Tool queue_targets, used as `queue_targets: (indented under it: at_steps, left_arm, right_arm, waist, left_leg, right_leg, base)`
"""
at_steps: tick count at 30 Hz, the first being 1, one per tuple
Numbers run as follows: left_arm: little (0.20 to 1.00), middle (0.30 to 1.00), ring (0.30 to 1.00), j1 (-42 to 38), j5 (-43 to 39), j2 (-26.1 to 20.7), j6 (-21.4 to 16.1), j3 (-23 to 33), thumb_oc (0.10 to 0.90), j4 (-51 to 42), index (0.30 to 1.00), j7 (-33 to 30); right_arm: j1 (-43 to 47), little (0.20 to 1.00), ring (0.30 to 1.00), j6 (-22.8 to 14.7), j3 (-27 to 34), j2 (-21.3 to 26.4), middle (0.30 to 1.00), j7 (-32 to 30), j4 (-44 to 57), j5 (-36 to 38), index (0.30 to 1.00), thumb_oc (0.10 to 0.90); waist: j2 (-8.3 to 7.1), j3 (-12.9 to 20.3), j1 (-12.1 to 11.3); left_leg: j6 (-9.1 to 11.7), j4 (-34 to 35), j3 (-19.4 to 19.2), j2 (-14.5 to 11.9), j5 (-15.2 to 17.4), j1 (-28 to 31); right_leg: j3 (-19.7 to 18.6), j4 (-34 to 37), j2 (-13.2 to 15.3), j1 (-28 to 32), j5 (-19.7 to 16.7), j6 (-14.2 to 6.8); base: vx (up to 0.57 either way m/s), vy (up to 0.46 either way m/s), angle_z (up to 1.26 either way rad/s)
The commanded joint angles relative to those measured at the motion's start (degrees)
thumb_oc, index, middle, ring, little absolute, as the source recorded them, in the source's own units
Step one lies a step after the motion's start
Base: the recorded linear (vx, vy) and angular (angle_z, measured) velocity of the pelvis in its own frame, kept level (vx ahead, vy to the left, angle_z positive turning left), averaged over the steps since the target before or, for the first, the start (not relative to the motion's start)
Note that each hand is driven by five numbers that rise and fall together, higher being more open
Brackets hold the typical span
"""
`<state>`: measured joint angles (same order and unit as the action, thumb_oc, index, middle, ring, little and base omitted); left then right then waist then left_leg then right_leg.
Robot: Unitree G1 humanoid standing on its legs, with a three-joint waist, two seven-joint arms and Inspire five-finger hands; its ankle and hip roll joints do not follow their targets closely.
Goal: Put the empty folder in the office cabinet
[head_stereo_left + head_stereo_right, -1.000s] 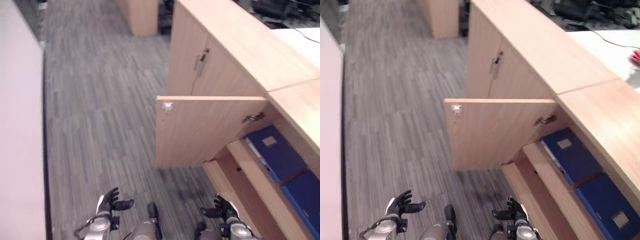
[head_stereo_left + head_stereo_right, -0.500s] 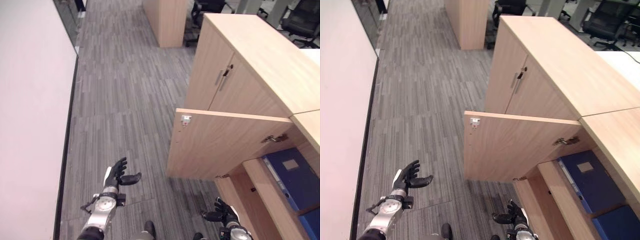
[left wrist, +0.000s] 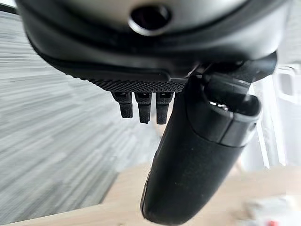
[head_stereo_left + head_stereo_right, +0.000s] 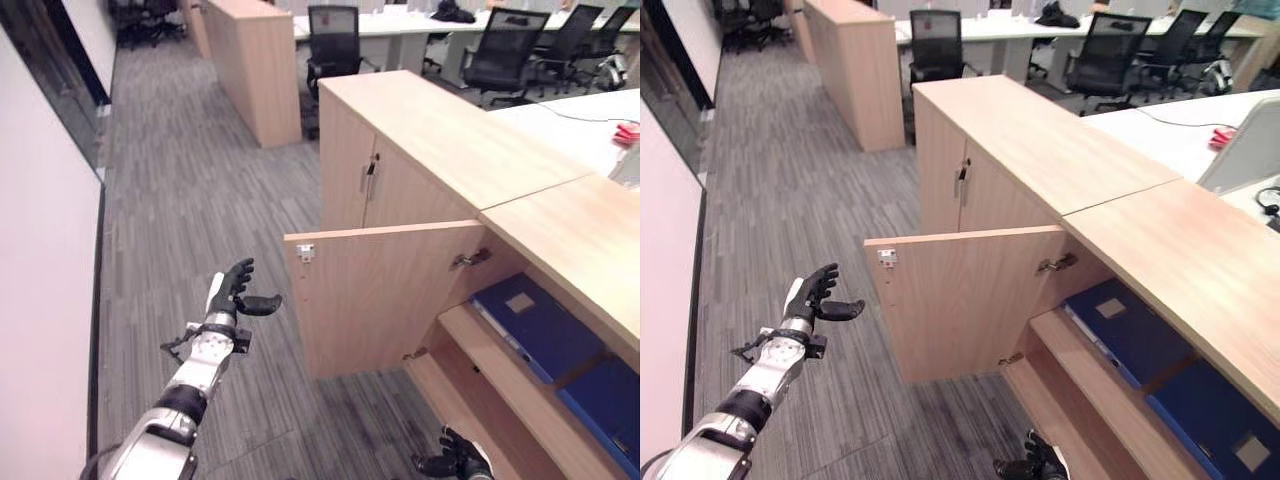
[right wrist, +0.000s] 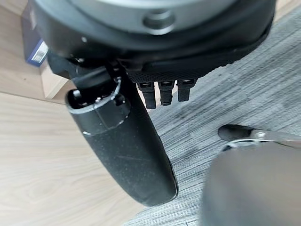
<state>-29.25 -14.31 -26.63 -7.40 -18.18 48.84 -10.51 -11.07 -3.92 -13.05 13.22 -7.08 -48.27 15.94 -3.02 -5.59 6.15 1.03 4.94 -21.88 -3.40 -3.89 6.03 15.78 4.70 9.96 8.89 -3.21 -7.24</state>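
Two dark blue folders lie flat on a shelf inside the office cabinet (image 4: 470, 150): one blue folder (image 4: 535, 325) sits just behind the open cabinet door (image 4: 390, 290), and a second blue folder (image 4: 1215, 425) lies beside it, nearer the robot along the same shelf. Neither hand holds a folder. The door stands swung out over the grey carpet floor (image 4: 190, 200), with a small white fitting near its upper free corner and a metal hinge (image 4: 468, 259) at its inner edge. Farther along the cabinet, a pair of closed doors meet at a metal handle (image 4: 370, 176). The left hand (image 4: 230, 295) is raised above the floor, close to the open door, its fingers (image 4: 238, 270) spread and relaxed with the thumb pointing toward the door, empty. The right hand (image 4: 455, 463) hangs low near the cabinet's bottom shelf; its fingers are loosely spread and it holds nothing. In the right wrist view the right hand's thumb stands out straight, with light wood beside it and a corner of a blue folder (image 5: 33, 44) visible. Beyond the cabinet, black office chairs (image 4: 335, 40) stand at a white desk (image 4: 570, 105), and another wooden cabinet (image 4: 250, 65) stands farther down the floor.
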Motion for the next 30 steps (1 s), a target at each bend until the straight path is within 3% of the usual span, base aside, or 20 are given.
queue_targets:
  at_steps: [1, 11, 17, 25, 27, 28, 29, 30]
  left_arm:
    - [0.900, 0.900, 0.900, -14.28, 0.43, -2.44, -4.55, -1.02, 0.800, 3.35, 0.900, -0.26]
    - [0.900, 0.900, 0.900, -19.83, -1.38, 2.30, -5.20, -4.17, 0.800, 4.36, 0.900, 0.27]
    - [0.900, 0.900, 0.900, -16.33, -1.79, 5.73, -6.15, -5.50, 0.800, -1.55, 0.900, 1.49]
    - [0.900, 0.900, 0.900, -5.43, -2.61, 8.04, -7.20, -6.12, 0.800, -13.86, 0.900, 5.40]
    - [0.900, 0.900, 0.900, 2.17, -3.35, 5.94, -7.84, -5.83, 0.800, -21.87, 0.900, 8.18]
    - [0.900, 0.900, 0.900, 3.90, -3.43, 5.51, -7.76, -5.25, 0.800, -23.88, 0.900, 8.80]
    - [0.900, 0.900, 0.900, 4.16, -3.44, 5.42, -7.60, -5.15, 0.800, -24.20, 0.900, 8.85]
    - [0.900, 0.900, 0.900, 8.24, -4.18, 4.54, -7.45, -3.15, 0.800, -27.64, 0.900, 9.57]
  right_arm:
    - [3.96, 0.900, 0.900, -3.58, -1.06, 2.63, 0.900, 0.15, 0.60, 0.44, 0.900, 0.800]
    - [4.81, 0.900, 0.900, -2.84, -1.17, 2.49, 0.900, -0.61, -3.15, -0.54, 0.900, 0.800]
    - [5.92, 0.900, 0.900, -2.61, 0.88, 2.04, 0.900, -1.84, -4.17, -0.28, 0.900, 0.800]
    - [8.95, 0.900, 0.900, -2.16, 3.78, 1.14, 0.900, -2.67, -4.19, 0.21, 0.900, 0.800]
    - [11.29, 0.900, 0.900, -2.76, 5.14, 0.44, 0.900, -3.14, -3.53, 1.27, 0.900, 0.800]
    - [11.71, 0.900, 0.900, -2.86, 5.34, 0.00, 0.900, -3.15, -3.23, 1.40, 0.900, 0.800]
    - [11.65, 0.900, 0.900, -2.84, 5.27, 0.01, 0.900, -3.16, -3.22, 1.39, 0.900, 0.800]
    - [11.45, 0.900, 0.900, -2.91, 5.18, -0.45, 0.900, -3.13, -1.82, 1.20, 0.900, 0.800]
  waist:
    - [2.95, 0.38, 0.22]
    - [2.61, 0.32, 2.96]
    - [2.28, -0.30, 3.37]
    - [1.72, -2.64, 1.98]
    - [1.92, -4.77, 0.27]
    - [2.26, -5.23, -0.13]
    - [2.23, -5.18, -0.21]
    - [3.19, -5.79, -1.42]
  left_leg:
    - [5.52, 0.04, 0.11, -4.75, 2.23, 3.44]
    - [5.10, 0.06, -2.66, -4.56, 2.84, 4.46]
    - [4.47, 0.06, -3.22, -4.06, 3.43, 4.75]
    - [3.45, 0.06, -4.70, -3.22, 3.96, 4.58]
    - [3.36, -0.19, -8.34, -3.78, 3.68, 2.85]
    - [3.18, -0.15, -9.04, -4.11, 3.13, 2.40]
    - [3.21, -0.28, -9.14, -4.10, 3.41, 2.46]
    - [2.58, -0.56, -11.44, -4.86, 3.31, 2.27]
  right_leg:
    - [0.77, -5.18, 1.66, -1.32, 4.35, -4.51]
    - [-1.93, -5.58, 1.90, -2.97, 3.07, -5.11]
    - [-2.76, -6.75, 2.43, -3.99, 2.61, -5.55]
    - [-2.79, -9.20, 4.24, -6.82, 0.72, -6.33]
    - [4.22, -13.17, 7.19, -10.67, -2.73, -7.30]
    - [5.25, -14.99, 8.08, -11.88, -3.48, -7.47]
    - [4.99, -15.68, 8.21, -12.19, -3.02, -7.48]
    - [8.57, -20.60, 10.56, -12.85, -1.76, -6.75]
  base:
    - [0.00, 0.018, -0.14]
    - [0.00, 0.015, -0.16]
    - [0.00, 0.027, -0.06]
    - [-0.05, 0.047, -0.05]
    - [-0.24, 0.026, -0.78]
    - [-0.12, 0.039, -0.99]
    - [-0.14, 0.081, -0.69]
    - [-0.09, 0.059, -0.42]
